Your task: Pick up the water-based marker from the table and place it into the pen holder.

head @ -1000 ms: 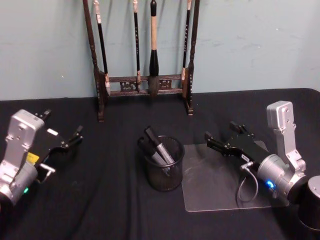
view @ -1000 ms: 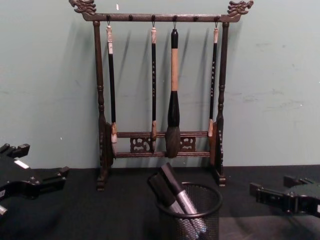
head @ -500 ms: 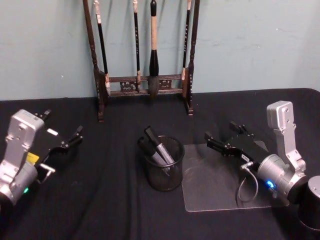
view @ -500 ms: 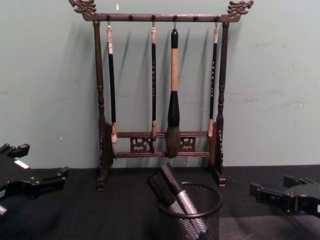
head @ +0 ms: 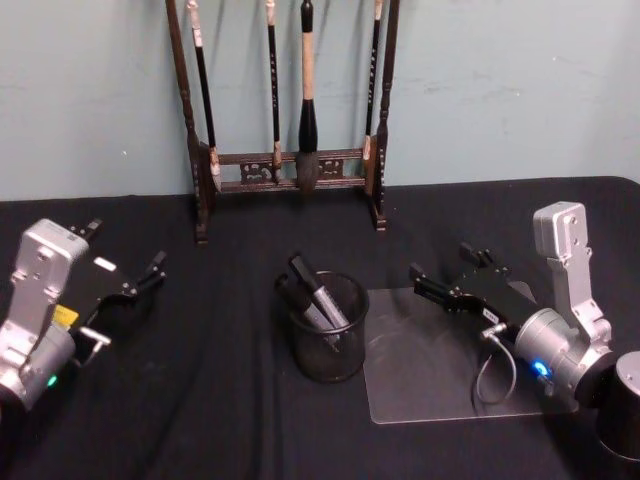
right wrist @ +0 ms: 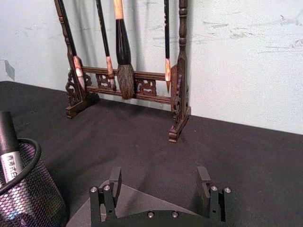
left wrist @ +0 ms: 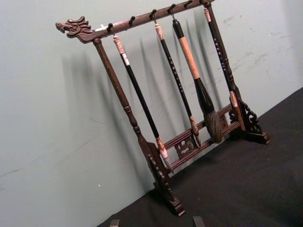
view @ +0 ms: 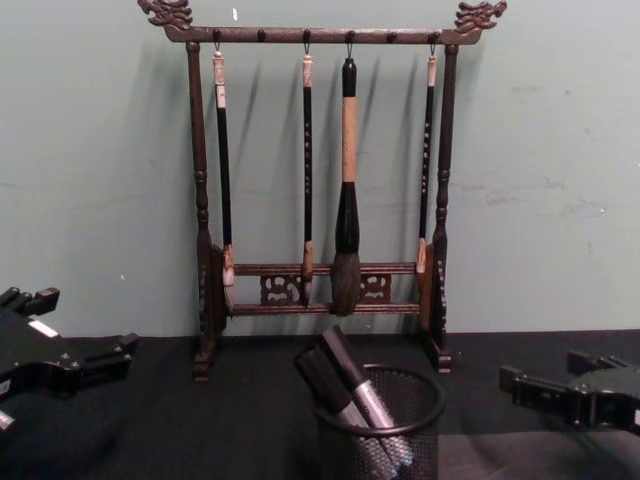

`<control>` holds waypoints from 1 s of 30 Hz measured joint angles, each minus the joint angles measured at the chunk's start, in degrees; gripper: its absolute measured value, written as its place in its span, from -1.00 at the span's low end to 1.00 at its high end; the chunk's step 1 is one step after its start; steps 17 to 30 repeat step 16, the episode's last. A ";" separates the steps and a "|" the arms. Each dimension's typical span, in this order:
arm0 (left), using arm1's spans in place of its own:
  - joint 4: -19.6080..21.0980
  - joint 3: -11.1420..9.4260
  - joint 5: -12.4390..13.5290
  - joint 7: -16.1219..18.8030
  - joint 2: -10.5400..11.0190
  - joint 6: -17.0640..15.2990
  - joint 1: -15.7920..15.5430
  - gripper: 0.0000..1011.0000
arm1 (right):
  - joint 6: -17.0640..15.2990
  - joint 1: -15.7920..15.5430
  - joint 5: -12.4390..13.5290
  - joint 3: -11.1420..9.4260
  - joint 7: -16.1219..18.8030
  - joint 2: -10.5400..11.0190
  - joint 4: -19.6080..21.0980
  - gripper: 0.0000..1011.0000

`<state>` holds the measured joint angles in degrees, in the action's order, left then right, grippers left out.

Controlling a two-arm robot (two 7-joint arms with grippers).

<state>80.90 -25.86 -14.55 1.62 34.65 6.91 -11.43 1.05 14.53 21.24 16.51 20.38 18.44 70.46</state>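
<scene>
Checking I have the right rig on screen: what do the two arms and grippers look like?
Both arms are silver metal with black grippers. The left gripper has a white label, with a yellow sticker and green light behind it. The right gripper has a grey cable loop and a blue light at its wrist.

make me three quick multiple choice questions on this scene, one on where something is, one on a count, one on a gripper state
1. Where does the pen holder stand?
A. On the table, just left of the clear mat
B. Inside the brush rack
C. Under the left gripper

2. How many brushes hang on the brush rack?
A. Two
B. Four
C. Six

3. What is the state of the right gripper?
A. Shut on a marker
B. Open and empty
C. Shut on the mat

Answers: 1 A, the mesh cup sits on the table beside the clear mat. 2 B, four brushes hang from the hooks. 3 B, its fingers stand apart with nothing between them.
</scene>
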 joint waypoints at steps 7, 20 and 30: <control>0.00 0.00 0.00 0.00 0.00 0.00 0.00 0.98 | 0.00 0.00 0.00 0.00 0.00 0.00 0.00 0.98; 0.00 0.00 0.00 0.00 0.00 0.00 0.00 0.98 | 0.00 0.00 0.00 0.00 0.00 0.00 0.00 0.98; 0.00 0.00 0.00 0.00 0.00 0.00 0.00 0.98 | 0.00 0.00 0.00 0.00 0.00 0.00 0.00 0.98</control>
